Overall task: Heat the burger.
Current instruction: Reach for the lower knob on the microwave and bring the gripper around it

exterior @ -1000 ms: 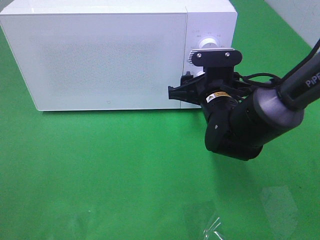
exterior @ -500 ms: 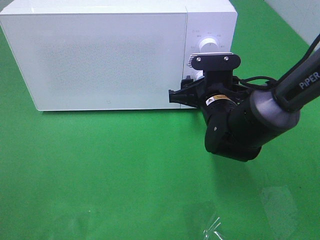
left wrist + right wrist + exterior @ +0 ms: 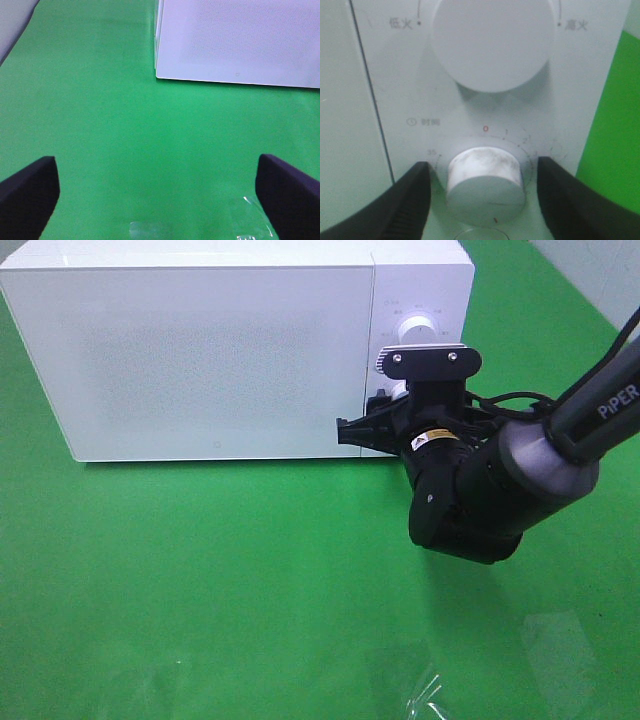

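Microwave (image 3: 220,350): white; door shut; occupied the upper left and centre of the exterior high view; control panel along its right edge.
Burger: not visible in any view; the frosted door showed nothing behind it; judged to be inside the oven, though the pictures could not confirm this.
Power knob (image 3: 494,42): large, white, round; upper of the two dials; untouched.
Timer knob (image 3: 485,182): smaller, white, scuffed; sat below the power knob inside a ring of minute marks; its pointer setting could not be read.
Right gripper (image 3: 487,200): at the control panel, right of centre in the exterior high view; jaws spread, one on each side of the timer knob, with a gap visible on both sides; nothing pinched.
Left gripper (image 3: 159,192): jaws spread wide; empty; hung over the green cloth (image 3: 200,580) in front of the oven; absent from the exterior high view.
Done, as judged: door closed; right gripper lined up on the timer.
Left, as judged: clamp the timer knob; turn it off zero to start heating.
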Available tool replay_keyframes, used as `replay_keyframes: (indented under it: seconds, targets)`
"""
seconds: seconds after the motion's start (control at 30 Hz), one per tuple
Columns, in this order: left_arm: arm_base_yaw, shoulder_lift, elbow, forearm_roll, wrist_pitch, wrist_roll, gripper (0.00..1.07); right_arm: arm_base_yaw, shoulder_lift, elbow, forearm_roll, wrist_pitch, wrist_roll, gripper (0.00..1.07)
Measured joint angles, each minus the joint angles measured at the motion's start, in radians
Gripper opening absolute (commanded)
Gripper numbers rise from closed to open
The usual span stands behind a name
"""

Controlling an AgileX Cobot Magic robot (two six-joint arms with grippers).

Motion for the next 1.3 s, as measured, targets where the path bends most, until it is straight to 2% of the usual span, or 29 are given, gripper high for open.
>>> replay_keyframes:
  seconds: [0.03,0.07,0.1,0.13,0.17,0.23,0.27,0.3,0.77,0.83,0.87,0.9,0.93,0.97,1.0,1.03,1.07,1.1,1.13,1.2,1.3]
  targets:
    - [0.000,0.000,0.000,0.000,0.000,0.000,1.00,0.000,0.000,0.000,0.000,0.000,0.000,0.51]
    - [0.000,0.000,0.000,0.000,0.000,0.000,1.00,0.000,0.000,0.000,0.000,-0.003,0.000,0.38]
    - [0.000,0.000,0.000,0.000,0.000,0.000,1.00,0.000,0.000,0.000,0.000,-0.003,0.000,0.38]
    - [0.000,0.000,0.000,0.000,0.000,0.000,1.00,0.000,0.000,0.000,-0.001,-0.004,0.003,0.24]
    - [0.000,0.000,0.000,0.000,0.000,0.000,1.00,0.000,0.000,0.000,-0.001,-0.004,0.003,0.24]
    - [0.000,0.000,0.000,0.000,0.000,0.000,1.00,0.000,0.001,0.000,-0.012,-0.004,0.017,0.06]
    - [0.000,0.000,0.000,0.000,0.000,0.000,1.00,0.000,0.001,0.000,-0.012,-0.004,0.017,0.06]
    - [0.000,0.000,0.000,0.000,0.000,0.000,1.00,0.000,0.001,0.003,-0.021,-0.004,0.021,0.01]
    - [0.000,0.000,0.000,0.000,0.000,0.000,1.00,-0.003,0.010,0.011,-0.060,-0.033,0.216,0.03]
    - [0.000,0.000,0.000,0.000,0.000,0.000,1.00,-0.003,0.010,0.016,-0.072,-0.033,0.493,0.03]
    - [0.000,0.000,0.000,0.000,0.000,0.000,1.00,-0.003,0.010,0.016,-0.072,-0.033,0.493,0.03]
    - [0.000,0.000,0.000,0.000,0.000,0.000,1.00,-0.009,0.010,0.021,-0.094,-0.034,0.677,0.02]
    - [0.000,0.000,0.000,0.000,0.000,0.000,1.00,-0.009,0.010,0.021,-0.094,-0.034,0.677,0.02]
    - [0.000,0.000,0.000,0.000,0.000,0.000,1.00,-0.014,0.011,0.025,-0.116,-0.037,0.858,0.02]
    - [0.000,0.000,0.000,0.000,0.000,0.000,1.00,-0.014,0.011,0.025,-0.116,-0.037,0.858,0.02]
    - [0.000,0.000,0.000,0.000,0.000,0.000,1.00,-0.015,0.011,0.029,-0.129,-0.038,1.042,0.02]
    - [0.000,0.000,0.000,0.000,0.000,0.000,1.00,-0.015,0.011,0.029,-0.129,-0.038,1.042,0.02]
    - [0.000,0.000,0.000,0.000,0.000,0.000,1.00,-0.017,0.013,0.032,-0.146,-0.042,1.222,0.02]
    - [0.000,0.000,0.000,0.000,0.000,0.000,1.00,-0.017,0.013,0.032,-0.146,-0.042,1.222,0.02]
    - [0.000,0.000,0.000,0.000,0.000,0.000,1.00,-0.022,0.013,0.037,-0.171,-0.044,1.421,0.03]
    - [0.000,0.000,0.000,0.000,0.000,0.000,1.00,-0.023,0.013,0.039,-0.175,-0.047,1.526,0.03]
